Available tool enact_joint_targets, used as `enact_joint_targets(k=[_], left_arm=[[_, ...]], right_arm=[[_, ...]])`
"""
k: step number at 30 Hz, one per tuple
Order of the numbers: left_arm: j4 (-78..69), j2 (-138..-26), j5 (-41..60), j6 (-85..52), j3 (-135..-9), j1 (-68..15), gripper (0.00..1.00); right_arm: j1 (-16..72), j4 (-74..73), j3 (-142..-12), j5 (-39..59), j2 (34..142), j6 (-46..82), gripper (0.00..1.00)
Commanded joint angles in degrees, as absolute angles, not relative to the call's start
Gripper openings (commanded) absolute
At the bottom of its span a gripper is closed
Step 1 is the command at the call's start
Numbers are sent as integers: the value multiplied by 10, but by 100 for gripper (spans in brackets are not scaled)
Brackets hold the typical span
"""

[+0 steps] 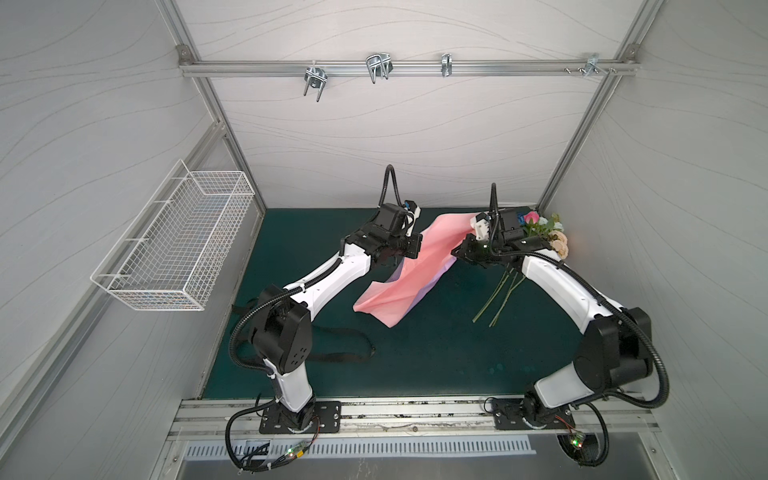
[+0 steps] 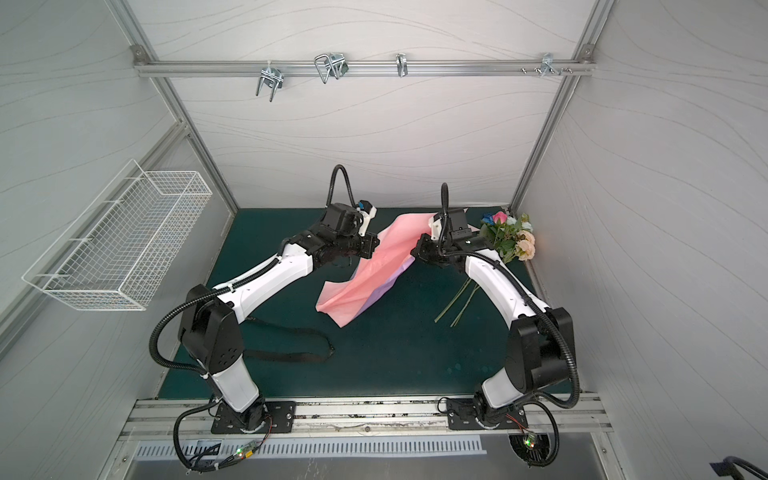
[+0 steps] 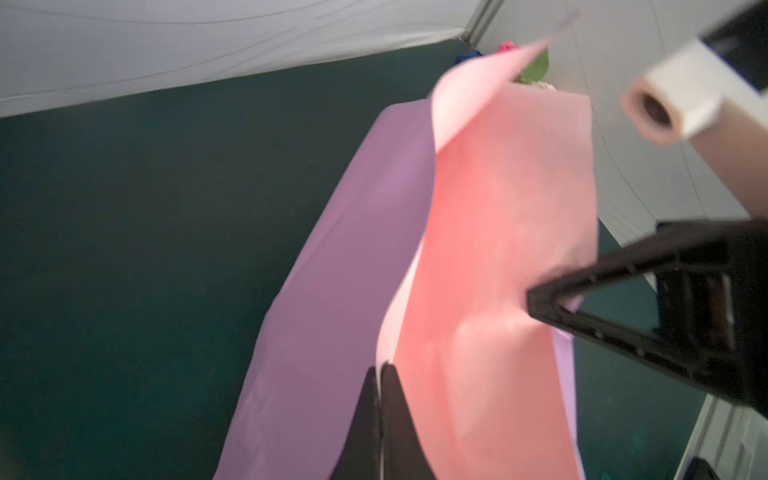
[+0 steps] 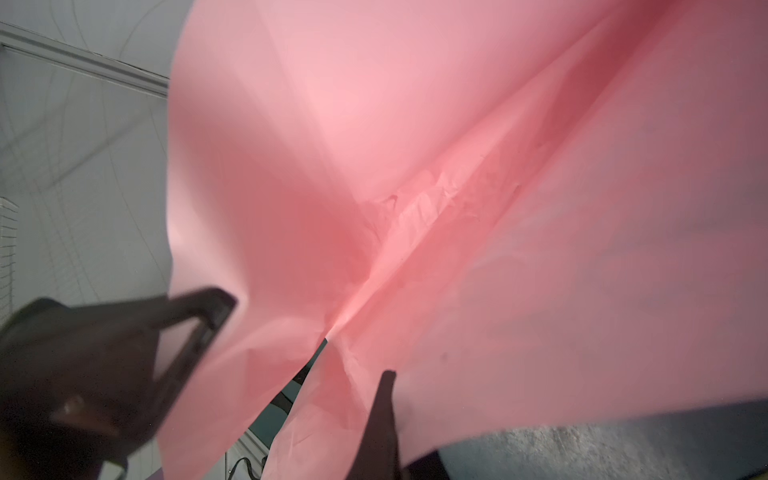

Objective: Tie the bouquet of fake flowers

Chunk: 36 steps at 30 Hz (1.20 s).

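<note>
Left fingers (image 3: 380, 376): pinched closed on edge of paper sheet (image 1: 397, 286); right fingers (image 3: 535, 301): likewise clamped on the opposite edge; bouquet of fake flowers (image 1: 540, 232): lying on desk (image 1: 415, 365), far right corner, stems passing under right arm (image 1: 557, 282).

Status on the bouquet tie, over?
Left gripper, right gripper shut on paper sheet. Bouquet untied on mat, stems under right arm. Ribbon untouched near left arm.
</note>
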<state>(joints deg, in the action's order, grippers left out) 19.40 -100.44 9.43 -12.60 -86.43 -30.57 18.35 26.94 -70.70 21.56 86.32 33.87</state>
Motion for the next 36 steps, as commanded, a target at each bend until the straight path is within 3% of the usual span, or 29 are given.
enact_joint_targets(k=[1, 11, 21, 24, 31, 36], left_arm=[[172, -977, 73, -167, -853, -249, 0], [119, -965, 68, -147, -811, -148, 0], [99, -937, 62, -181, -736, -100, 0], [91, -934, 50, -194, -716, -90, 0], [68, -947, 55, -214, -687, -62, 0], [62, -952, 71, -222, -686, -43, 0]], right_arm=[[154, 302, -670, 208, 827, 319, 0], [116, 288, -596, 217, 818, 290, 0], [103, 287, -634, 197, 908, 238, 0], [98, 292, -655, 190, 953, 221, 8], [88, 314, -654, 146, 963, 209, 41], [77, 336, -613, 116, 908, 210, 50]])
